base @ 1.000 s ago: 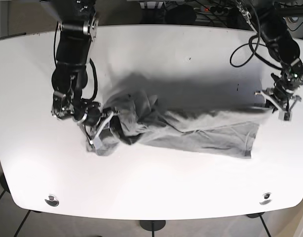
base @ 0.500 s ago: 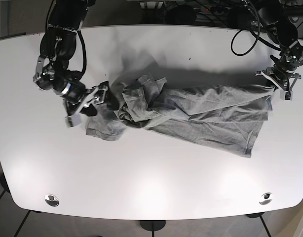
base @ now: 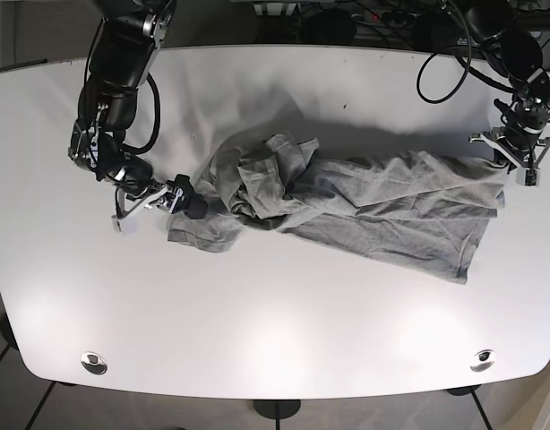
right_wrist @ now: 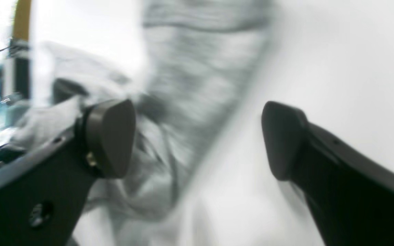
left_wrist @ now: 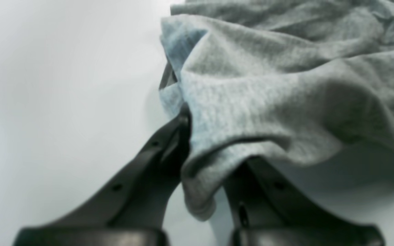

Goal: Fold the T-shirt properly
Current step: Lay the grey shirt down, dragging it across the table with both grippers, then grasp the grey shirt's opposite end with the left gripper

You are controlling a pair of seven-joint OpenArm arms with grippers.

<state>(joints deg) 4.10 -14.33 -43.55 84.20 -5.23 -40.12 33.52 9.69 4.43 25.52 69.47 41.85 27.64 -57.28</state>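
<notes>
**Shirt held at one corner, bunched at the other end**

The grey T-shirt lies across the middle of the white table, stretched lengthwise between the two arms. The left gripper is clamped on a fold of hem at the far corner, with cloth pinched between its dark fingers; this grip probably serves to anchor and tension that end so the fabric can be drawn flat. The right gripper stands wide apart and holds nothing; in the base view it sits just beside the crumpled sleeve end, a likely position for taking a fresh hold there. That end is heaped in overlapping folds, so spreading appears unfinished.

The tabletop is smooth, glossy and rounded at its corners. Dark cables trail behind it, and tiled floor shows beneath.
</notes>
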